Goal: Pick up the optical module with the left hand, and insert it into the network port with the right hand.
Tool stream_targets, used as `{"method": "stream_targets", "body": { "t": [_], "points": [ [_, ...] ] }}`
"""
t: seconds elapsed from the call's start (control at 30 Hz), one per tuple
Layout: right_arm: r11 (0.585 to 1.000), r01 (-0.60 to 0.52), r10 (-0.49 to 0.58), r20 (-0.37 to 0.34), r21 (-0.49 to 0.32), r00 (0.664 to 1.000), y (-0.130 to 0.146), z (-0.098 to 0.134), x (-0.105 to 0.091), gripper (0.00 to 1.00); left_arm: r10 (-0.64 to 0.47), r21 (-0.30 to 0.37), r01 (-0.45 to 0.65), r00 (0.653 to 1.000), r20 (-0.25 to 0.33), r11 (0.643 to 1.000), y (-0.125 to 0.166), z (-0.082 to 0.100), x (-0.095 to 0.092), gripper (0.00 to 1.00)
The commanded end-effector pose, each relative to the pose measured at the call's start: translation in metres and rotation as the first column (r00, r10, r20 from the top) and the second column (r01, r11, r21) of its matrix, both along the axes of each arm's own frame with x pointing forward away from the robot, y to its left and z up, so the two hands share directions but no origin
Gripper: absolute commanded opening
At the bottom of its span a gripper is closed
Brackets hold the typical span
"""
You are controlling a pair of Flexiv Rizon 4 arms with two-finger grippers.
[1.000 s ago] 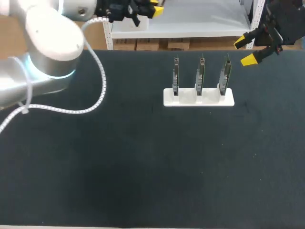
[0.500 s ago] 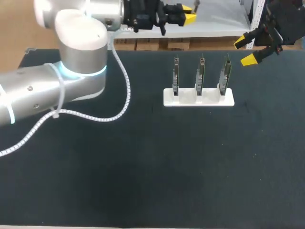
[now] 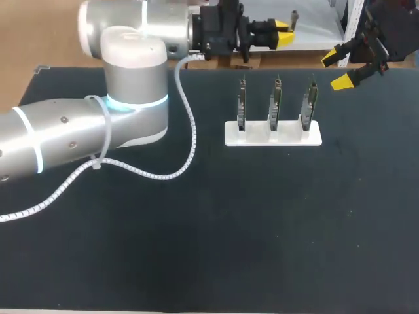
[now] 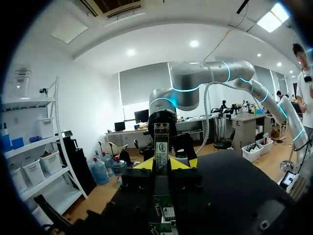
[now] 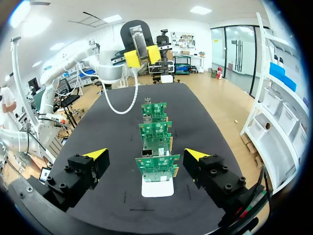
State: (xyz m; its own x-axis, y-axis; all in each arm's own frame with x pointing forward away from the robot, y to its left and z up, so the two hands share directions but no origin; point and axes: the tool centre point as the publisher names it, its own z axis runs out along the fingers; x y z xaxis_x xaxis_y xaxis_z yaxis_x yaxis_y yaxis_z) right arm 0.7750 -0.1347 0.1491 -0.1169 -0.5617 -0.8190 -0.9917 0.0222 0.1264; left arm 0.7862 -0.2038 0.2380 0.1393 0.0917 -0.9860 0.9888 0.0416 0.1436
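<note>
My left gripper (image 3: pixel 283 34) pinches the module (image 4: pixel 161 147), held aloft near the far edge of the table (image 3: pixel 196 248). My right gripper (image 3: pixel 336 69) hangs by the far right corner, fingers spread. Ahead of it, three boards (image 3: pixel 275 104) stand upright in a white stand (image 3: pixel 273 139) near the far edge.

Ceiling panels give me bright, even light. The black table (image 3: pixel 262 229) reads matte, faintly shadowed; my left arm (image 3: pixel 65 140) carries soft highlights. My left gripper (image 4: pixel 163 164) looks backlit; lines bow near the wrist views' rims.
</note>
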Motion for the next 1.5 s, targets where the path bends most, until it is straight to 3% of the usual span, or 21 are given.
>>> {"method": "stream_targets", "body": {
  "t": [0.03, 0.37, 0.63, 0.9, 1.5],
  "points": [
    [1.0, 0.003, -0.003, 0.002, -0.001, 1.0, 0.0, 0.0, -0.002, 1.0, -0.021, -0.006, 0.021, 1.0, 0.0, 1.0, -0.013, -0.005, 0.002, 0.0],
    [1.0, 0.003, -0.003, 0.002, -0.001, 1.0, 0.0, 0.0, -0.002, 1.0, -0.06, -0.036, 0.058, 0.997, -0.053, 0.998, -0.033, -0.015, -0.008, 0.0],
    [1.0, 0.003, -0.003, 0.002, -0.001, 1.0, 0.0, 0.0, -0.002, 1.0, -0.072, -0.037, 0.07, 0.996, -0.06, 0.997, -0.047, -0.019, -0.012, 0.0],
    [1.0, 0.003, -0.003, 0.002, -0.001, 1.0, 0.0, 0.0, -0.002, 1.0, -0.054, -0.028, 0.051, 0.99, -0.128, 0.998, -0.053, -0.031, -0.008, 0.0],
    [1.0, 0.003, -0.003, 0.002, -0.001, 1.0, 0.0, 0.0, -0.002, 1.0, -0.065, -0.029, 0.062, 0.986, -0.151, 0.998, -0.064, -0.047, -0.013, 0.0]
  ]
}}
